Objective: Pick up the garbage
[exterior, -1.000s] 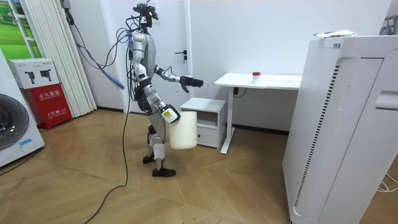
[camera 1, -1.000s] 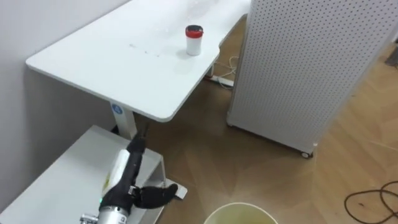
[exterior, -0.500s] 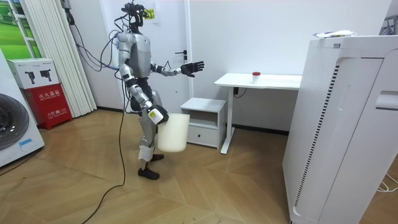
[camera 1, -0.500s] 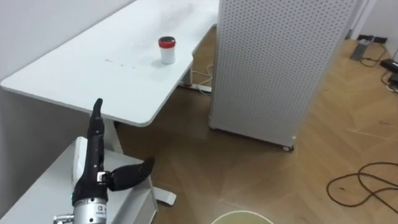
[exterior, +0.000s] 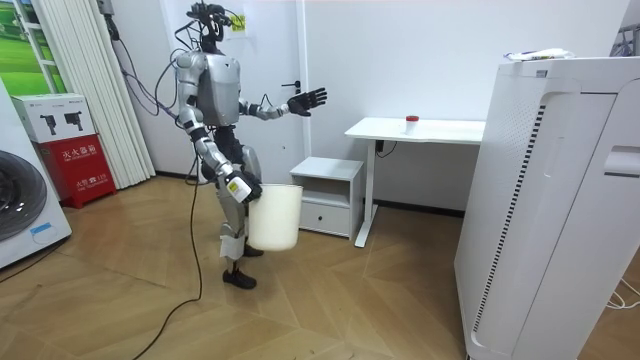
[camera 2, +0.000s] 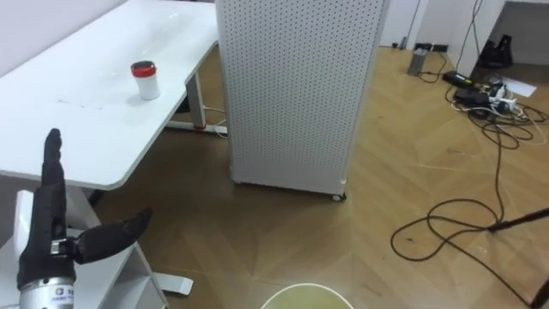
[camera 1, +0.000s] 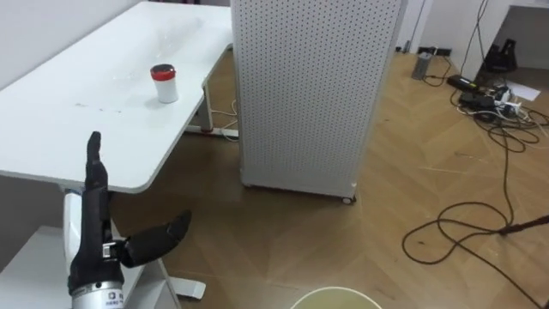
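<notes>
Approach phase, seemingly: holds left hand (camera 1: 88,230) open and empty, well apart from red-lidded jar (camera 1: 163,83) on desk (camera 1: 51,129); next likely needs stepping closer, then reaching.

Bright, even indoor light with soft shadows.

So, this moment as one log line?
left hand open, raised | white bucket at right side | red-lidded jar on white desk, untouched
</notes>
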### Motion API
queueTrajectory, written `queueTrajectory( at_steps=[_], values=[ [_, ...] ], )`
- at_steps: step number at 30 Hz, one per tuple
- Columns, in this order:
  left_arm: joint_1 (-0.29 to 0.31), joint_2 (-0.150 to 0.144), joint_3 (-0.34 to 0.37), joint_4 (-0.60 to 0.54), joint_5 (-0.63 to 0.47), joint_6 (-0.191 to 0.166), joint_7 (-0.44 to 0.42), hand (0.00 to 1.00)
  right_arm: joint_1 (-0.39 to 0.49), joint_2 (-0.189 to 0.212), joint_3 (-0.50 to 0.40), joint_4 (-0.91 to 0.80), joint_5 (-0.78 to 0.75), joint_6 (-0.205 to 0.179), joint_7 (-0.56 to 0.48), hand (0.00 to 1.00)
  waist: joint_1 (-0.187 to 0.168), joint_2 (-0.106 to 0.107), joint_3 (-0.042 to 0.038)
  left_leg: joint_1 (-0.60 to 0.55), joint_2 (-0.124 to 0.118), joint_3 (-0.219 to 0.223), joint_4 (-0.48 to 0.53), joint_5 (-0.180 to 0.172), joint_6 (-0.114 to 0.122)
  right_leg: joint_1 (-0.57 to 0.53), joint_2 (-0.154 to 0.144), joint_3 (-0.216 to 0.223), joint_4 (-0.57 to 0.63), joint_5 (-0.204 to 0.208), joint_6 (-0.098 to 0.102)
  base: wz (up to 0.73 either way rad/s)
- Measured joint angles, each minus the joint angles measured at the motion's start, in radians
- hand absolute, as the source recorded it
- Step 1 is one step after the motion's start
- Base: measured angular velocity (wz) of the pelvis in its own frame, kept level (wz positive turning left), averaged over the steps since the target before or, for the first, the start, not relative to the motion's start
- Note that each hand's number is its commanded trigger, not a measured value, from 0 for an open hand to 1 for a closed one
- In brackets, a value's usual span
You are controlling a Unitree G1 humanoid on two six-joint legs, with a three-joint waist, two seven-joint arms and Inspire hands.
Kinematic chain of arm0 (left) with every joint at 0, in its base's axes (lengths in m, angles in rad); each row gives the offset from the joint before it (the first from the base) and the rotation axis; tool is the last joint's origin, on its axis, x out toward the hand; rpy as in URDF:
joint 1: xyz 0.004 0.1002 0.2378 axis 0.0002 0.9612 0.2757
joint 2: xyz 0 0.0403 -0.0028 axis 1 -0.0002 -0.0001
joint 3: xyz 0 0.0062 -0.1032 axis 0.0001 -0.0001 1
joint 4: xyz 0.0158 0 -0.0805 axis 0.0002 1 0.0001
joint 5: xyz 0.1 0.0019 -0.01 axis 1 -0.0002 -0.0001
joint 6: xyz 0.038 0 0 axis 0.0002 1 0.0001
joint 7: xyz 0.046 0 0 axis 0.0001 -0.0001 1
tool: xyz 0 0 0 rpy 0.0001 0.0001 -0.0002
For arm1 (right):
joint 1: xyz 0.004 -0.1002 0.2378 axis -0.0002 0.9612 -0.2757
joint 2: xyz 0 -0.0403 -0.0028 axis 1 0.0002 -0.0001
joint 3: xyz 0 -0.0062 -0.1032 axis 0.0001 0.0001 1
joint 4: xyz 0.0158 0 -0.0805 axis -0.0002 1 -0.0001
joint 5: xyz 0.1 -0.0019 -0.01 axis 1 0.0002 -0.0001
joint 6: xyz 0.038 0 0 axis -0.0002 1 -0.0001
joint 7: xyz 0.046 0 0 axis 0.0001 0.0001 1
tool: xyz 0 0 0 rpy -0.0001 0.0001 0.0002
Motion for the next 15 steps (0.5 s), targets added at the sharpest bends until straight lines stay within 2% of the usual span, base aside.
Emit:
queueTrajectory(
  at_steps=[3, 7, 9, 13, 15],
  values=[
    [0.001, 0.001, -0.001, -0.009, -0.001, 0.000, 0.001, 0.00, 0.001, 0.000, 0.000, -0.001, -0.002, 0.001, 0.012, 1.00, -0.009, 0.006, 0.0005, 0.017, 0.000, -0.001, -0.011, 0.002, -0.001, 0.011, 0.002, 0.003, -0.010, 0.000, -0.001, -0.02],
    [0.001, 0.002, 0.014, -0.014, -0.004, -0.001, 0.001, 0.00, 0.001, 0.001, -0.001, -0.020, -0.018, 0.001, 0.017, 1.00, 0.013, 0.007, 0.0012, 0.036, -0.011, -0.011, -0.013, 0.002, -0.001, 0.010, 0.001, 0.033, 0.013, -0.003, 0.001, -0.25],
    [0.001, 0.002, 0.014, -0.014, -0.020, -0.002, 0.001, 0.00, -0.001, 0.003, -0.001, -0.028, -0.022, 0.001, 0.008, 1.00, 0.010, 0.006, 0.0021, 0.029, -0.027, -0.034, -0.004, 0.001, 0.001, -0.011, -0.015, 0.036, 0.058, -0.018, 0.006, -0.06],
    [0.002, 0.001, 0.014, -0.011, -0.019, -0.002, 0.001, 0.00, 0.003, 0.003, -0.002, -0.027, -0.029, 0.008, -0.017, 1.00, 0.001, 0.006, 0.0095, 0.013, -0.074, -0.055, 0.041, -0.036, 0.035, -0.074, -0.068, 0.029, 0.212, -0.077, 0.027, 0.01],
    [0.001, 0.002, 0.019, -0.011, -0.016, -0.002, 0.001, 0.00, 0.003, 0.001, -0.001, -0.027, -0.033, 0.024, -0.019, 1.00, 0.005, 0.010, 0.0124, 0.008, -0.079, -0.049, 0.050, -0.049, 0.044, -0.090, -0.079, 0.027, 0.245, -0.076, 0.030, -0.17]
  ],
)
